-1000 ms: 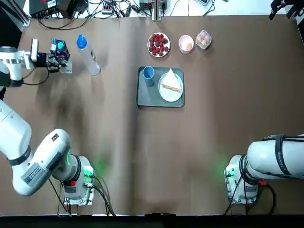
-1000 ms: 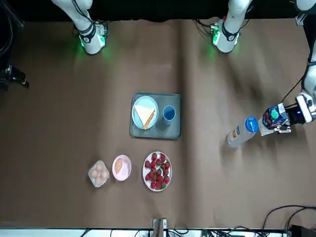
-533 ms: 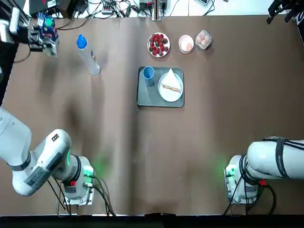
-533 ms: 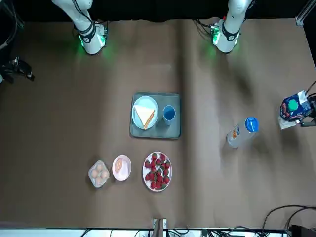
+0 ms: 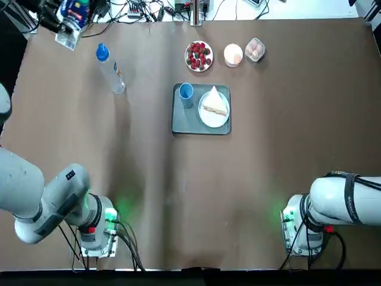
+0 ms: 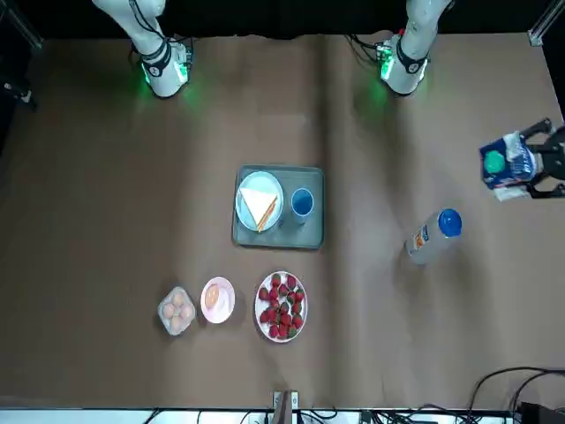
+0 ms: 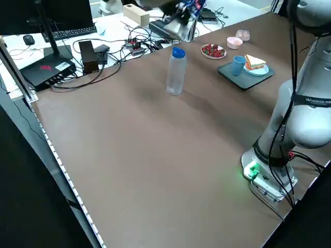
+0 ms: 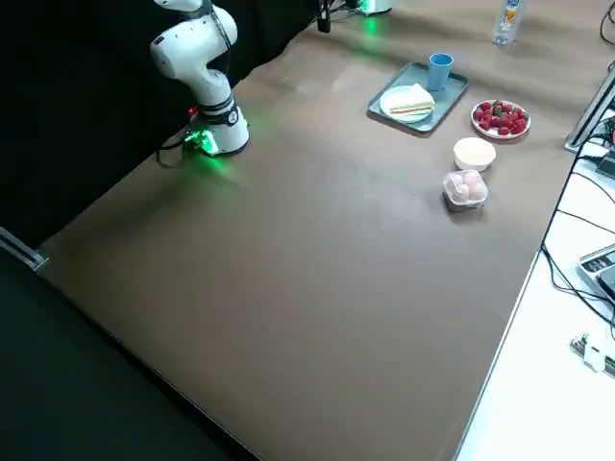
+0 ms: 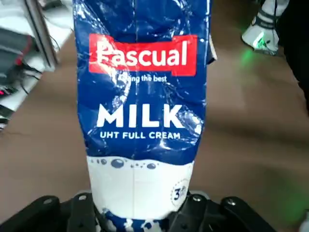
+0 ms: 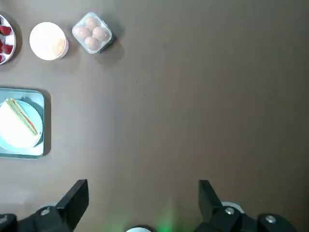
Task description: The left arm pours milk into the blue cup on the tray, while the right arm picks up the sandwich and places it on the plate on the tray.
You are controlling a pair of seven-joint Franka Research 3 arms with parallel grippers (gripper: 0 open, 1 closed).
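**Table set, near → far**

- Arms: 2. left arm point(image 5: 47, 202) base at near-left edge, right arm point(image 5: 339, 199) base at near-right edge of the table point(image 5: 268, 155).
- right gripper point(image 10: 142, 200): held high over the table's right part, fingers spread wide, nothing betw. them. Idle.
- tray point(image 5: 181, 122): 1, mid-table.
- plate point(image 5: 215, 122): 1, on tray's right half.
- sandwich point(image 5: 214, 106): 1, lying on the plate; that half of the job looks done.
- blue cup point(image 5: 186, 92): 1, upright in the tray's far-left corner, just beside the plate. Fill level: can't tell.
- clear bottle point(image 5: 111, 70): 1, blue cap, standing far-left, well apart from tray.
- Far row, beyond tray: berry dish point(image 5: 199, 55) 1; pink bowl point(image 5: 233, 55) 1; egg pack point(image 5: 255, 49) 1.
- milk point(image 5: 72, 15): 1 carton, in the air at the far-left corner, tilted, well apart from the cup.
- left gripper point(image 6: 537, 164): clamped on the carton's lower end.

**Step in hand (est.):** pour, if not yet made. To do it well: carry the carton high, pass clear of the bottle, and hold off tilting further until the spout is over the cup. Then tip slowly, since the cup is small and the sandwich sits right next to it. Keep grip firm, since the carton walls look soft.
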